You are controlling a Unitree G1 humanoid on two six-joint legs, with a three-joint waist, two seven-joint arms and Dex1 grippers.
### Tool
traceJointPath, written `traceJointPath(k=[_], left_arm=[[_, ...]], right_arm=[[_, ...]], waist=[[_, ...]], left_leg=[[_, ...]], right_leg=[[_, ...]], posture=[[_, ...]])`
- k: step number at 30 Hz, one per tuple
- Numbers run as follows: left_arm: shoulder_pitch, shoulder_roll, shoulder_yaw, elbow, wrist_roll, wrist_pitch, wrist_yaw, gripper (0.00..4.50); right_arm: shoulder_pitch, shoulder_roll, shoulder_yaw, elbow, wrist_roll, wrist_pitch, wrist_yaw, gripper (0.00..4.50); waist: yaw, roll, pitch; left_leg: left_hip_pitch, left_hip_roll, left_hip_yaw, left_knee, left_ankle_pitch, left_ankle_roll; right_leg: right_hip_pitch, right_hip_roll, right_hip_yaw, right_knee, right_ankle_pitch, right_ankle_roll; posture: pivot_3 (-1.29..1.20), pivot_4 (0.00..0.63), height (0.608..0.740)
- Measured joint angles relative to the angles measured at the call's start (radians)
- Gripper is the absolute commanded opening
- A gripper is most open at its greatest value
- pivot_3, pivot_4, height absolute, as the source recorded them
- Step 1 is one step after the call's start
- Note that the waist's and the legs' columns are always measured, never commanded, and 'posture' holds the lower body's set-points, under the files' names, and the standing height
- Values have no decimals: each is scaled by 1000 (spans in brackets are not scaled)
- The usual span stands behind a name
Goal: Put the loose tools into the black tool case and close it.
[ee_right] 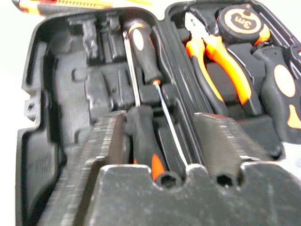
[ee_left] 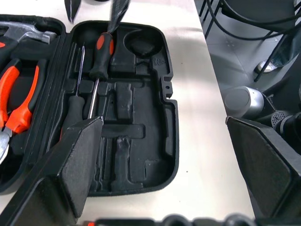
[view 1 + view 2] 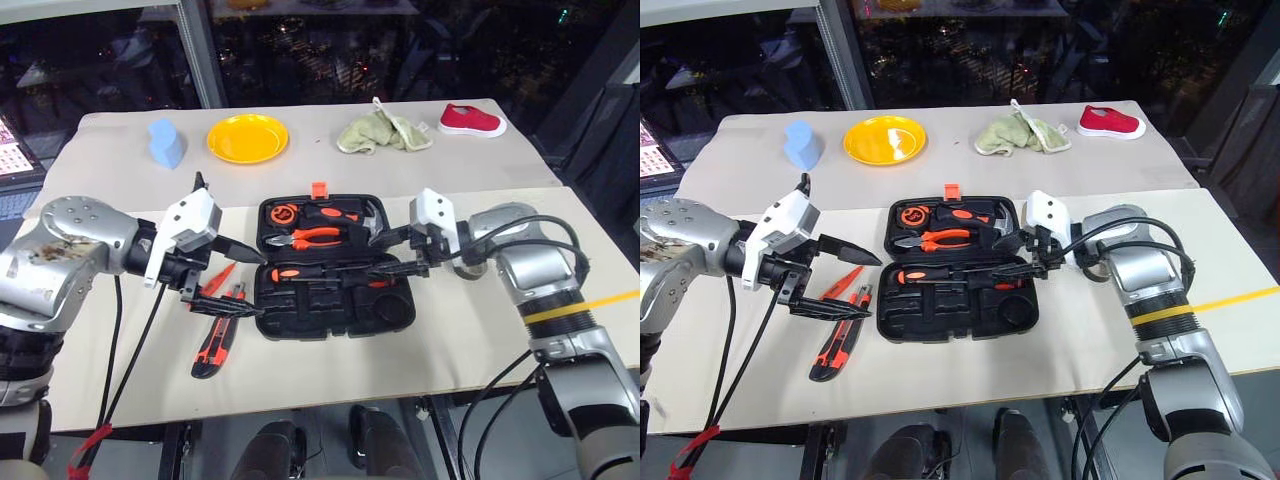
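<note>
**Black tool case** (image 3: 335,305): you have it lying open, middle of the table, both halves flat. An orange latch (image 3: 319,189) sits on its far edge.

**Far half, contents:** orange-handled pliers (image 3: 315,237), a tape measure (image 3: 283,213) at the left end, a hammer (image 2: 21,33) at the right end.

**Near half, contents:** two long screwdrivers lie side by side along the far edge of this half, pointing opposite ways. One (image 1: 143,52) has its handle at the left end, the other (image 1: 143,136) at the right end. The other recesses look dark; you cannot tell what they hold.

**Loose, left of the case:**
- Your slim orange tester screwdriver (image 3: 843,283) lies just beside the case.
- The orange-and-black utility knife (image 3: 215,343) lies nearer, angled.

**Left gripper** (image 3: 258,285): you see it above the table at the case's left end, over the two loose tools. Its fingers are spread wide and carry nothing.

**Right gripper** (image 3: 375,257): it hangs over the case's right end. Its fingers (image 1: 106,150) are blurred and stand apart, either side of the right-hand screwdriver handle, with no grip visible.

**Far side of the table, left to right:** a blue block (image 3: 166,143), yellow plate (image 3: 248,138), green cloth (image 3: 383,133), red shoe (image 3: 471,120).
</note>
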Motion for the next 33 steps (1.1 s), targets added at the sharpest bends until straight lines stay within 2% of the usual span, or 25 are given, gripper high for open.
traceJointPath(k=[9, 20, 29, 33], left_arm=[[-8, 0, -14, 12, 8, -3, -4, 4500], [-9, 0, -21, 25, 22, -13, -11, 4500], [-14, -3, -32, 33, 37, -42, -19, 4500], [-15, -18, -38, 41, 42, -50, -18, 4500]], right_arm=[[53, 46, 45, 2, -18, 0, -35, 64], [38, 57, 80, 32, -79, -5, -85, 64], [52, 54, 90, -15, -118, -5, -94, 64], [81, 55, 57, -70, -93, 39, -112, 64]], waist=[[0, 0, 0], [0, 0, 0], [-1, 0, -1], [1, -1, -1]], left_leg=[[0, 0, 0, 0, 0, 0], [4, 0, 0, 0, 0, 0], [5, 0, 0, 0, 0, 0], [5, 0, 0, 0, 0, 0]], right_leg=[[0, 1, 0, 0, 0, 0], [4, 1, 0, 1, 0, 0], [4, 1, 0, 1, 0, 0], [4, 1, 0, 1, 0, 0]], posture=[[0, 150, 740], [0, 150, 740], [0, 150, 740], [0, 150, 740]])
